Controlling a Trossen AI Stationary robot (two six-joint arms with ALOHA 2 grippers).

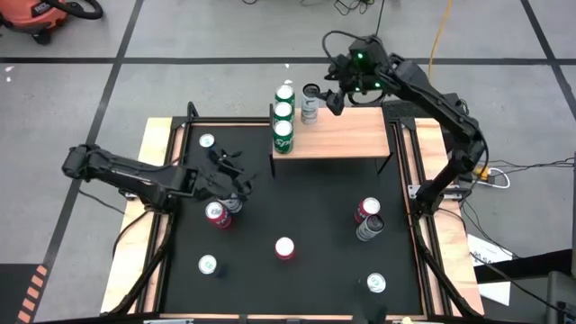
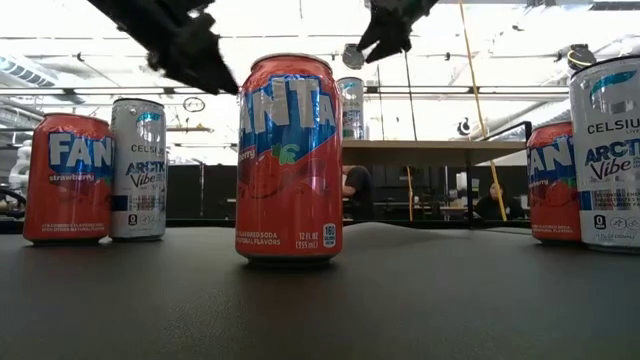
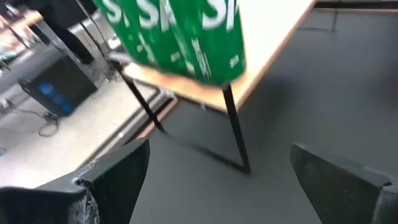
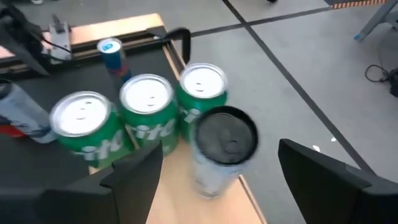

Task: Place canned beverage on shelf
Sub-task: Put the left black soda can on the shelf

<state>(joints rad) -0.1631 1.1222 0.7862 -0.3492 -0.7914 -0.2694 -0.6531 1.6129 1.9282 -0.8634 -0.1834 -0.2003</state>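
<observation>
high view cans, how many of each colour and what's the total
green cans: 3
red cans: 3
silver cans: 3
blue can: 1
unclear-colour cans: 2
total: 12

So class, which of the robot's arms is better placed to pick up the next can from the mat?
Left: its open gripper hovers beside the Fanta can, while the right gripper is over the shelf.
</observation>
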